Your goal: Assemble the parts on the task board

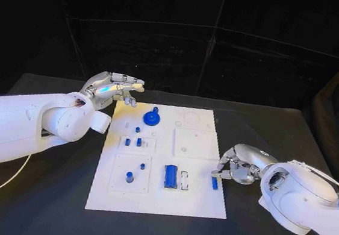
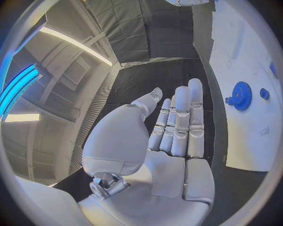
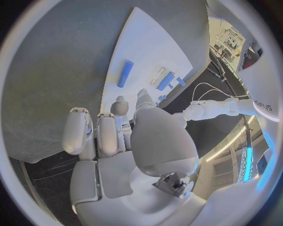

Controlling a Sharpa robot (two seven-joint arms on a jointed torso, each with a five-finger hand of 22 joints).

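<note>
Task board: the white task board (image 1: 158,204) lies mid-frame in the head view, running from centre down to lower centre, with moulded recesses in rows.
Table: the black table (image 1: 291,129) surrounds the board on all sides; its far edge crosses the middle of the frame.
Room: dark curtains hang behind the table across the upper half of the frame.
Left hand: the left hand (image 1: 113,88) hovers at the board's upper left corner, fingers straight and close together, nothing in it; the left wrist view shows its fingers (image 2: 179,122) stretched flat beside the board edge.
Right hand: the right hand (image 1: 238,164) sits at the board's right edge, right of centre, fingers curled downward; whether they pinch anything I cannot tell.
Blue gear: the blue gear (image 1: 152,116) stands in the board's upper left part, near the left hand.
Blue block: a blue block (image 1: 170,176) lies in a recess at lower centre.
Blue bar: the blue bar (image 1: 214,183) lies loose near the board's right edge, just below the right hand; in the right wrist view the bar (image 3: 124,73) is beyond the fingertips, apart from them.
Step in hand: probably picking up this bar.
Doing it well: lower the fingers astride the bar's long sides, pinch at its middle, lift level.
</note>
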